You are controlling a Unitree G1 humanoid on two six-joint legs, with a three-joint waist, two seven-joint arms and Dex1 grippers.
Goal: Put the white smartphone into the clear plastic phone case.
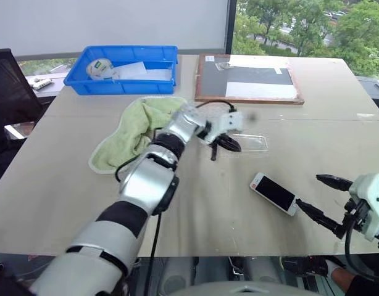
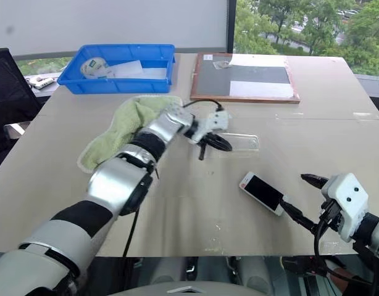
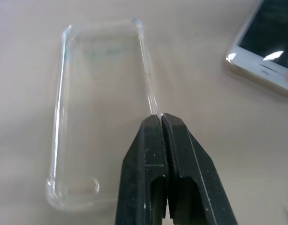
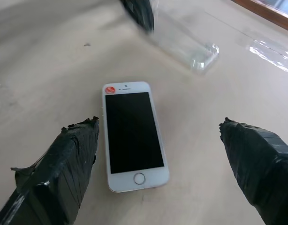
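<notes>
Clear plastic phone case (image 3: 102, 112) near-invisible; white smartphone (image 3: 268, 47) in full view.

This looks like an office room — maybe a room for testing things. A big, pale worktop (image 1: 66, 185) stands by a wide window (image 1: 300, 24), and green trees (image 1: 356, 37) show outside. A white blind (image 1: 115, 24) covers part of the glass. A black office chair (image 1: 7, 92) sits at one side of the worktop. On the worktop lie work things, not home things — a blue plastic bin (image 1: 124, 71) with odds and ends, a wood-framed dark board (image 1: 248, 79) with white paper on it, and a green cloth (image 1: 137, 132).
</notes>
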